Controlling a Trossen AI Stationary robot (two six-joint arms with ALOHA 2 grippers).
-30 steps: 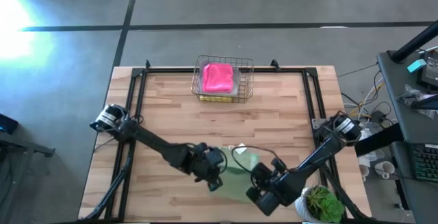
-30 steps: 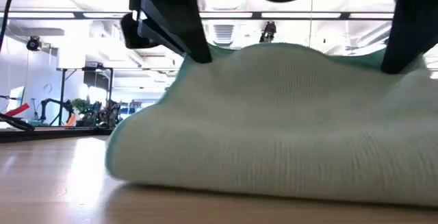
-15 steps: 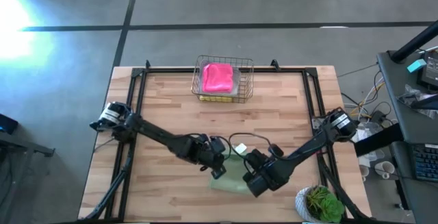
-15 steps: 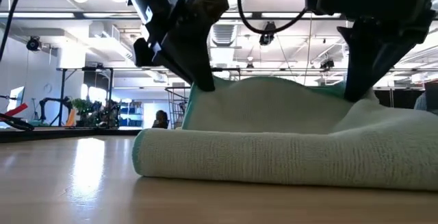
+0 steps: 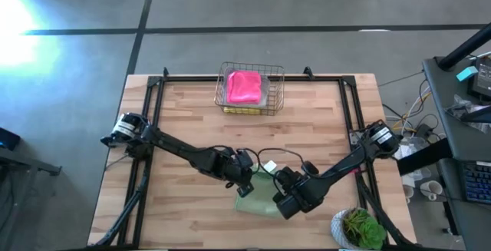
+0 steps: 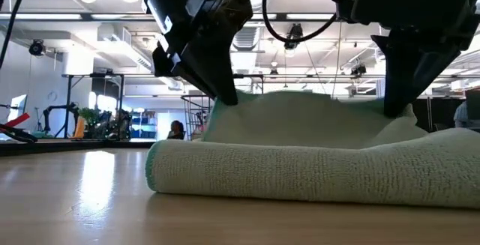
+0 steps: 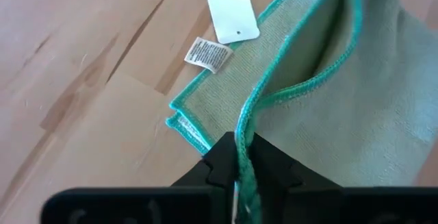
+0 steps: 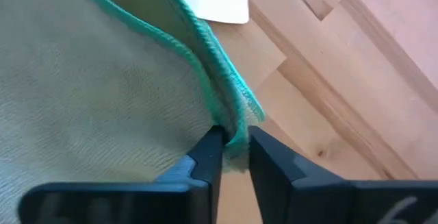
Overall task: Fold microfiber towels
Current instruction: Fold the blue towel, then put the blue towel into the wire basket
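I'm mid-fold: left gripper [image 7: 241, 164] and right gripper [image 8: 231, 148] each pinch the sage towel's [image 5: 261, 197] edge, well in front of the basket [image 5: 252, 90]; next I'd lay the edge down and release

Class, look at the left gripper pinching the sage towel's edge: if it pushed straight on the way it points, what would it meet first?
Probably the pale sage towel itself: the left gripper is shut on its teal hem, with the wooden table under it. Depth is unclear.
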